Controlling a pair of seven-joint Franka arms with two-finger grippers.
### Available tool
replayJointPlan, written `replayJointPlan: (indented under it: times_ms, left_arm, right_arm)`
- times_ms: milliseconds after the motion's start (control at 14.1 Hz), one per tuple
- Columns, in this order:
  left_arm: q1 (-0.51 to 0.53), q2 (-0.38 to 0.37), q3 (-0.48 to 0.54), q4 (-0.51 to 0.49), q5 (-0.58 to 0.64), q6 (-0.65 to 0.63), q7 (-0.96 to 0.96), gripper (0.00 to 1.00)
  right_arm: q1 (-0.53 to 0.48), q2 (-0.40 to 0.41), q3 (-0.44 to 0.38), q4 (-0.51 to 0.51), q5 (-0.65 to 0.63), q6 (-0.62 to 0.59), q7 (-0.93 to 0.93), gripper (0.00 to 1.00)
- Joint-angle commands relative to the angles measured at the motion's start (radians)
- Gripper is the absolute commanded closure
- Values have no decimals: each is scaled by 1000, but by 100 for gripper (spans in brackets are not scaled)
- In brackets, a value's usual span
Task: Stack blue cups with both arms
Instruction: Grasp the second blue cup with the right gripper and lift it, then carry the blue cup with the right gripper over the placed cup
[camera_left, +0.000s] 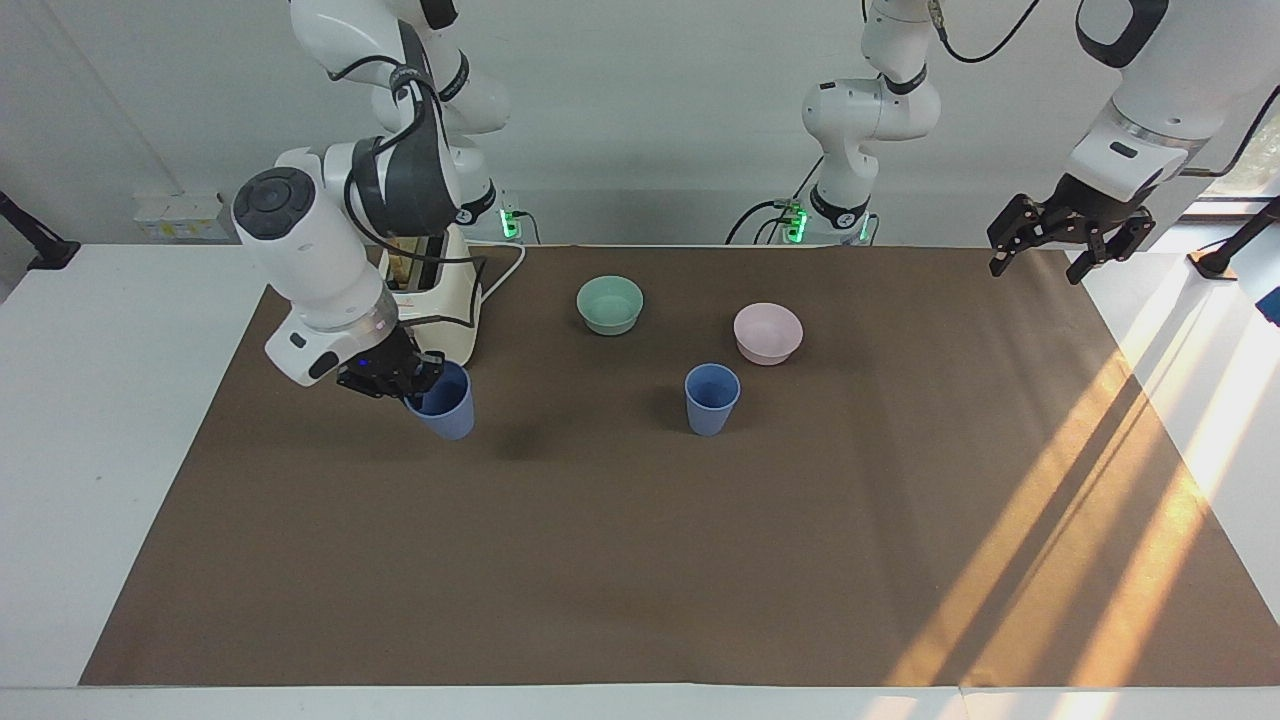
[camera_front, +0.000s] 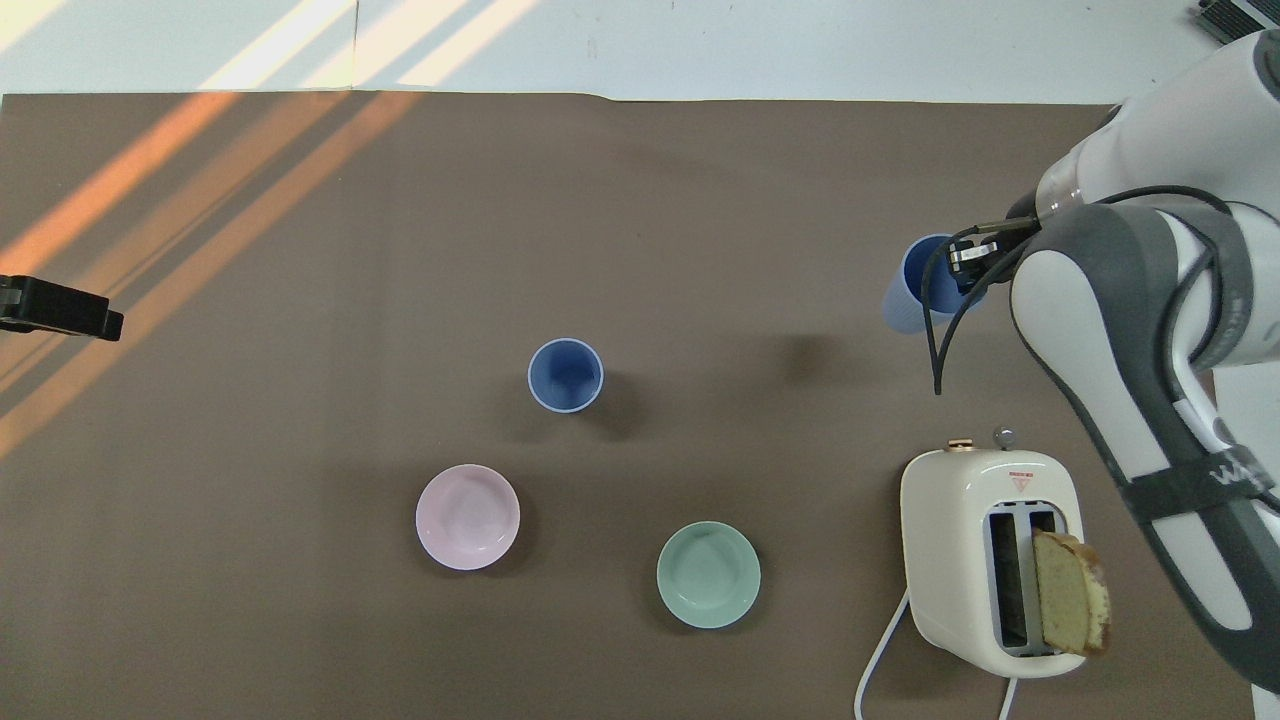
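One blue cup (camera_left: 712, 398) (camera_front: 565, 375) stands upright on the brown mat near the middle of the table. The other blue cup (camera_left: 443, 403) (camera_front: 916, 291) hangs tilted above the mat toward the right arm's end, its shadow on the mat below it. My right gripper (camera_left: 403, 382) (camera_front: 962, 260) is shut on that cup's rim, one finger inside it. My left gripper (camera_left: 1070, 245) hangs open and empty over the mat's corner at the left arm's end; only its black tip (camera_front: 60, 308) shows in the overhead view.
A mint-green bowl (camera_left: 610, 303) (camera_front: 708, 574) and a pale pink bowl (camera_left: 767, 332) (camera_front: 468, 516) sit nearer the robots than the standing cup. A cream toaster (camera_left: 448, 290) (camera_front: 960, 560) with a bread slice (camera_front: 1068, 592) stands under the right arm.
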Motion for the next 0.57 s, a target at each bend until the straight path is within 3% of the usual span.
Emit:
replayJointPlan:
  times_ms: [0, 212, 495]
  left_arm:
    - [10, -18, -9, -8, 21, -15, -13, 0]
    - [12, -16, -8, -7, 20, -12, -14, 0]
    - [10, -16, -8, -7, 18, -12, -14, 0]
  right_arm:
    - [-3, -14, 26, 29, 15, -38, 38, 100]
    - [21, -27, 49, 47, 4, -48, 90, 100]
    - [147, 6, 55, 171, -7, -98, 311, 100]
